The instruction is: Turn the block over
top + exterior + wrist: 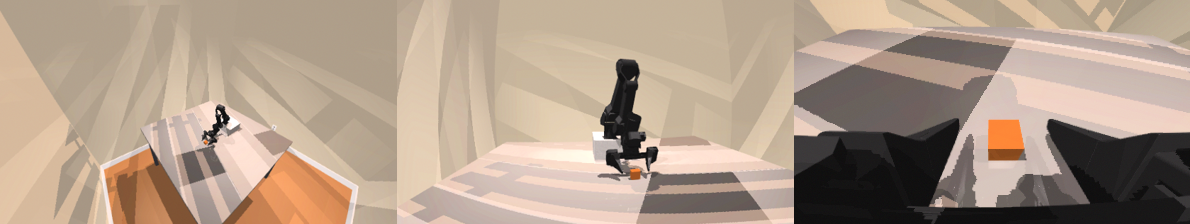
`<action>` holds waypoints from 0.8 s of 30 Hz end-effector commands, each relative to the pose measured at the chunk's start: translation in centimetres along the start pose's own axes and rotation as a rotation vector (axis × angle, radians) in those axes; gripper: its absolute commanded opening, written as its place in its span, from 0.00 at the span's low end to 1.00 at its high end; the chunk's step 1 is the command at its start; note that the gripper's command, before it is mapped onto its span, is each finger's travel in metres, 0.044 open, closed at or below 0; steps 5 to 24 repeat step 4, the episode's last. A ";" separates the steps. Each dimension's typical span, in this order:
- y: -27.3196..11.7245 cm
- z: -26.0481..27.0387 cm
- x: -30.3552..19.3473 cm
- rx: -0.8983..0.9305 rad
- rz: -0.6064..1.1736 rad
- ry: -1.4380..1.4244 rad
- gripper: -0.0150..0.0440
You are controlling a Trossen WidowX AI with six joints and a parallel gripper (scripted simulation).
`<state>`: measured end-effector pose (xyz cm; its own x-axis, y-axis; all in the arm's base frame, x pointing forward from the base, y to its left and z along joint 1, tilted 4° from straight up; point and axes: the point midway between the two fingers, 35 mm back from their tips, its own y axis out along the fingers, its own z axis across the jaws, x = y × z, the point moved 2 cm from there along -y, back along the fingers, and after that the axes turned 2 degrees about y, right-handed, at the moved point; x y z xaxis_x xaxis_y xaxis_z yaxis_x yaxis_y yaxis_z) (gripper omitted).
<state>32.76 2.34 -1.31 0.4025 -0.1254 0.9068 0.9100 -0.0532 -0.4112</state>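
The small orange block [205, 142] [634, 174] [1006, 137] sits flat on the table [248, 166] [556, 198] [1094, 95]. In the wrist view its top and near side show plain orange. No mark shows on the faces in view, and its underside is hidden. My gripper [206, 141] [635, 171] [1003, 123] is wide open and holds nothing. Its fingertips are spread to either side of the block, low over the table, with a gap between the block and each finger.
The black arm [218, 115] [625, 96] rises behind the gripper. A white box [232, 126] [600, 150] stands at the arm's base. Dark shadow patches and pale stripes of light cross the table top. The table's edges lie well away from the block.
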 end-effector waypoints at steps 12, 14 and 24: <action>0.0 0.0 0.0 -0.003 -0.001 -0.005 1.00; 0.0 0.0 0.0 -0.003 -0.001 -0.005 1.00; 0.0 0.0 0.0 -0.003 -0.001 -0.005 1.00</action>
